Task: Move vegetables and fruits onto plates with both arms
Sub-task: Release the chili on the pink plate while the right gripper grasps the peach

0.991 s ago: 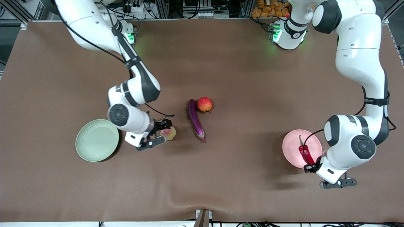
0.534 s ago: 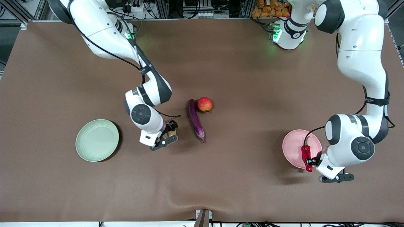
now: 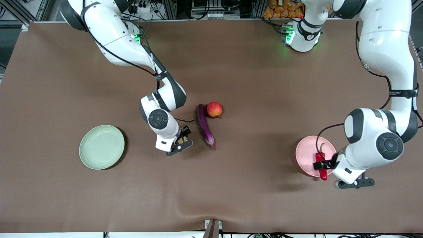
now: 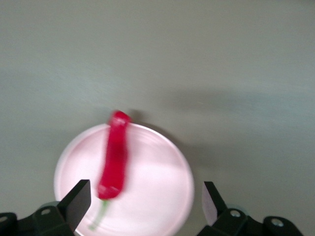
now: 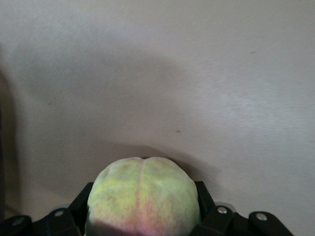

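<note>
Two pincers: right pincer (image 5: 142, 216) round peach (image 5: 142, 196)

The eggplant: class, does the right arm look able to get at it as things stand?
Probably not yet. The eggplant lies uncovered beside the right gripper, but its jaws are closed on the peach, which must first go to the green plate.

High front camera (facing robots), two close wrist cameras

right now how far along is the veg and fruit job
Done: the chili pepper lies on the pink plate, tip overhanging the rim, left gripper open above it. In hand: the right gripper has shut on the peach. Left: the eggplant, the red fruit; the green plate holds nothing.
</note>
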`<state>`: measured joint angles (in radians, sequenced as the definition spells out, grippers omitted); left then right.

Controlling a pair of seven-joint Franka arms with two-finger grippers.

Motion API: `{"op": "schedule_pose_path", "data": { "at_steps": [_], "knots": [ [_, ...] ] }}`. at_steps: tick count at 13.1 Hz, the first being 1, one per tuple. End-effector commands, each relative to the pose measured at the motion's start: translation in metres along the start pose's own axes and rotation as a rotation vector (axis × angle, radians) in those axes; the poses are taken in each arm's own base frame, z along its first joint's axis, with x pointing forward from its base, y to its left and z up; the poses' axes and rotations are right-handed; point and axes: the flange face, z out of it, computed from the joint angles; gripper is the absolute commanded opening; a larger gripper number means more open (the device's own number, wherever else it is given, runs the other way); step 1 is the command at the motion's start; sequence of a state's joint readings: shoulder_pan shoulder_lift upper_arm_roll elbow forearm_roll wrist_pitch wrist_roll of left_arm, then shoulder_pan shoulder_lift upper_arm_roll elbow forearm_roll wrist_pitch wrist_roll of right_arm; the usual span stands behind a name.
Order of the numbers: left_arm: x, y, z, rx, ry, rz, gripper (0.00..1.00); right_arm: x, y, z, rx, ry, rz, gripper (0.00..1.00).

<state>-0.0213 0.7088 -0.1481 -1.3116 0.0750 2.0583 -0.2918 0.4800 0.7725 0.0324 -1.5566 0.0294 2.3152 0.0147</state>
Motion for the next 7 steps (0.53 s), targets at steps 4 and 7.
{"op": "schedule_pose_path", "data": {
  "at_steps": [4,7],
  "knots": [
    [-0.049,0.118,0.014,-0.053,-0.055,-0.200,1.00,-0.030,0.193,-0.132,-0.007,0.009,0.173,0.37],
    [-0.067,0.174,0.032,-0.100,-0.015,-0.261,1.00,-0.081,0.310,-0.125,0.019,-0.040,0.131,0.37]
  ]
}}
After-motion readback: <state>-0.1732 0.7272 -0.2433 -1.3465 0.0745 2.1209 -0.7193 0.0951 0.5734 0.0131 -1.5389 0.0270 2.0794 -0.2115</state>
